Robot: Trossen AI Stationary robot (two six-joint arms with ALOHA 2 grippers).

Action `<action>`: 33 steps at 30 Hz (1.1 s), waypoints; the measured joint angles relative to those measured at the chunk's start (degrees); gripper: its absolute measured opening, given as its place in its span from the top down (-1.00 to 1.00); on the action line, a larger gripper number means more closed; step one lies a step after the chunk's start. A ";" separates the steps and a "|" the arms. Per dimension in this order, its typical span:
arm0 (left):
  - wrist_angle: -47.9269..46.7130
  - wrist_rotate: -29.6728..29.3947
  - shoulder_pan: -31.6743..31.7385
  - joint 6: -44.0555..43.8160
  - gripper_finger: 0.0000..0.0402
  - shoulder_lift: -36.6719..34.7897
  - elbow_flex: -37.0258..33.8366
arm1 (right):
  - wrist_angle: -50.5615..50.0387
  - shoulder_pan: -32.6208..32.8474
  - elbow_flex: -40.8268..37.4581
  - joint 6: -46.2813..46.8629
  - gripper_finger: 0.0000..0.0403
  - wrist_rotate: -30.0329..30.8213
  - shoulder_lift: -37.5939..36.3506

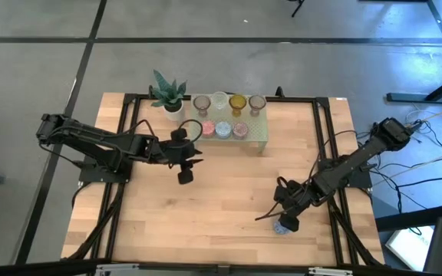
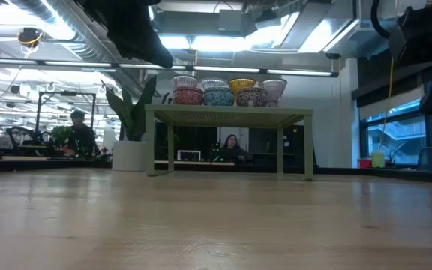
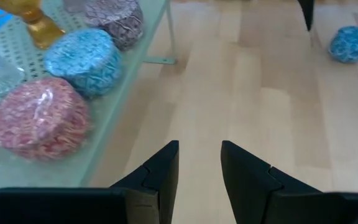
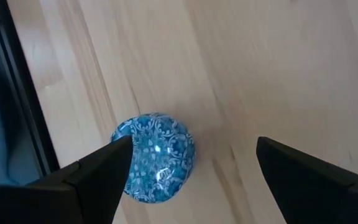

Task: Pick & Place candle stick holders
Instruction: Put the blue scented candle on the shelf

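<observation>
Several candle stick holders stand on the pale green perforated stand [image 1: 258,138] at the table's far side. Stemmed cups [image 1: 238,101] fill the back row and speckled mosaic ones [image 3: 82,59] the front row. One blue mosaic holder [image 4: 154,158] lies alone on the wood near the table's right front. My right gripper [image 4: 193,146] hangs over it, open wide and pointing steeply down, with the holder beside one finger. My left gripper [image 3: 199,155] hovers open and holds nothing, just in front of the stand's left end, tilted down toward the table. My right gripper has one finger [image 4: 114,158] standing right at the side of the blue holder [image 4: 135,149], and I cannot tell whether it touches. The other finger is well clear of it. The holder rests on the table.
A small potted green plant [image 1: 169,96] stands at the stand's left end. Black frame rails [image 1: 322,146] run along the table's left and right sides. Bare wood [image 1: 221,199] stretches between the two grippers. In the low view, people sit in the room beyond the table.
</observation>
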 joint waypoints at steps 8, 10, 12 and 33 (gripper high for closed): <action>0.07 1.68 0.00 0.00 0.42 -0.02 -0.05 | 0.09 0.18 0.00 -0.05 -0.72 0.01 0.02; 0.63 1.47 0.00 0.18 0.42 -0.02 -0.05 | 0.09 0.54 0.00 -1.02 -0.72 -0.57 0.02; 1.90 1.41 0.00 0.87 0.42 -0.02 -0.04 | 0.07 1.17 0.00 -3.11 -0.72 -1.50 0.02; 5.69 1.24 -0.21 -5.61 0.42 0.00 0.02 | 6.65 10.57 0.06 -10.90 -0.72 5.55 0.04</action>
